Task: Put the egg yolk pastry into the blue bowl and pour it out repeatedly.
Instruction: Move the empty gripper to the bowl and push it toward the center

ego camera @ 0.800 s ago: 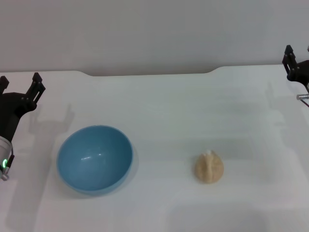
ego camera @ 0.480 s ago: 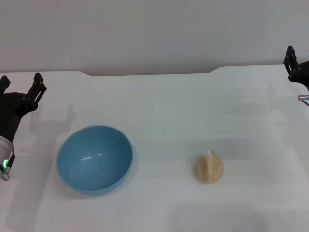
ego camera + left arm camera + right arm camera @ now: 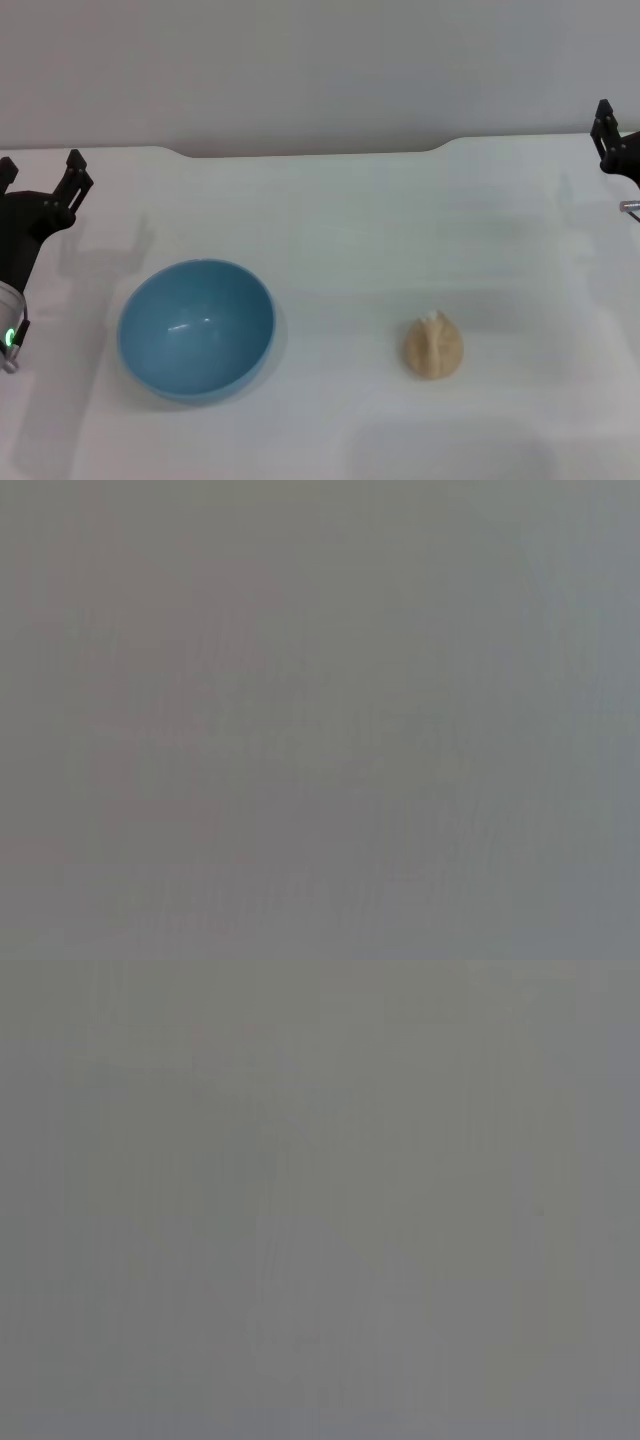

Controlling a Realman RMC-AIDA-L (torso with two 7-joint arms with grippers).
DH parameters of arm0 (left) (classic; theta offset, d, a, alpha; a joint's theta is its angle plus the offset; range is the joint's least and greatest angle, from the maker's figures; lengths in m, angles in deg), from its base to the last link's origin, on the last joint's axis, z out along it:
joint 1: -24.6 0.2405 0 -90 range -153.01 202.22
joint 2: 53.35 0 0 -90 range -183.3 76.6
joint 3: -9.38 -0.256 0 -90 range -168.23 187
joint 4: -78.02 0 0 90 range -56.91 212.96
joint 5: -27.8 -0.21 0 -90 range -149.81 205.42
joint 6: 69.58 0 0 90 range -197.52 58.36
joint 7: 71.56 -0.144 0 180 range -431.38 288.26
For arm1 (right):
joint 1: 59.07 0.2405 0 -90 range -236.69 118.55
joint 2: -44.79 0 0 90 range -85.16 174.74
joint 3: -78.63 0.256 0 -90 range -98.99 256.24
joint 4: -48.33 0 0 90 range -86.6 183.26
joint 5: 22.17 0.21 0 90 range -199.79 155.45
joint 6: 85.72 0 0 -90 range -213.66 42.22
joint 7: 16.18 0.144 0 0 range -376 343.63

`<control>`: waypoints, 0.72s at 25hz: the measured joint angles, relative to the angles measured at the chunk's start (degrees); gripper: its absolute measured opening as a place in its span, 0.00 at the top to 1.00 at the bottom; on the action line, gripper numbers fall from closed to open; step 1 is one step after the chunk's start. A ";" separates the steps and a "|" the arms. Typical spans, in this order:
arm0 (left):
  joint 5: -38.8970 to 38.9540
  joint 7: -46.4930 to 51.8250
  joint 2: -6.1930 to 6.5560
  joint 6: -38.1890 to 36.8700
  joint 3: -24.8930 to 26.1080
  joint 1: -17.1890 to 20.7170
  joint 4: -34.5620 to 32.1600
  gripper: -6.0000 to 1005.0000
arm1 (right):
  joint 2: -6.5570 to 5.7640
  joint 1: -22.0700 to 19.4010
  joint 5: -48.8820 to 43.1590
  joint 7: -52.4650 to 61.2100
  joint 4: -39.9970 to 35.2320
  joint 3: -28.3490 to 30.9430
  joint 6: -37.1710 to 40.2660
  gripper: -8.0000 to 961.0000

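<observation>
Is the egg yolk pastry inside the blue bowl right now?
No, the egg yolk pastry sits on the white table, well apart from the empty blue bowl.

Test bench – bare white table [image 3: 400, 220], blank wall [image 3: 320, 70].

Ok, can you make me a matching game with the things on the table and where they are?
Things:
1. blue bowl
2. egg yolk pastry
3. left gripper
4. right gripper

Places:
A. far right edge of the head view, away from the pastry
B. on the table's left part, nothing in it
C. far left edge, behind the bowl, fingers spread
D. on the table, right of the bowl

Pairs: 1-B, 2-D, 3-C, 4-A
</observation>
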 joint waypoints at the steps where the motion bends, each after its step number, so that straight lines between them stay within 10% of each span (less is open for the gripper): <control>1: 0.00 0.01 0.01 0.10 -0.01 -0.03 -0.09 0.14 | 0.02 -0.08 0.00 0.01 0.00 0.00 0.00 0.47; 6: -0.09 2.33 0.82 1.39 0.08 -1.25 -1.43 0.14 | 0.18 -0.41 0.00 0.39 0.28 1.45 0.00 0.47; 13: -7.36 17.79 8.57 19.06 2.44 -6.16 -9.86 0.14 | 0.31 -0.83 0.00 0.85 0.30 2.40 -1.44 0.47; 18: -15.40 21.25 10.75 30.13 7.15 -6.64 -16.21 0.14 | 0.31 -0.80 0.00 1.26 0.15 2.64 -2.58 0.47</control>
